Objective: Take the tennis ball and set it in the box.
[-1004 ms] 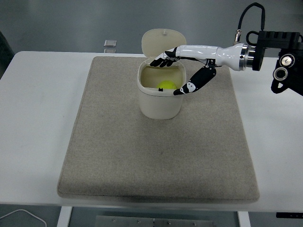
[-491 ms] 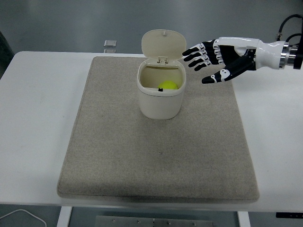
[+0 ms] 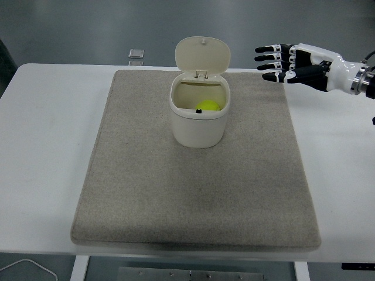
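Note:
A yellow-green tennis ball point(image 3: 207, 106) lies inside a cream box point(image 3: 198, 126) with its hinged lid point(image 3: 203, 55) standing open. The box stands upright on the back half of a grey mat point(image 3: 193, 193). My right hand point(image 3: 274, 63) is open and empty, fingers spread, raised to the right of the box and well apart from it. The left arm does not show.
The mat lies on a white table point(image 3: 41, 134). A small grey square object point(image 3: 136, 54) sits at the table's far edge behind the mat. A white cable point(image 3: 23, 266) shows below the table's near left edge.
My right hand has drawn back from over the box's opening to the right and upward, empty. The ball stays in the box.

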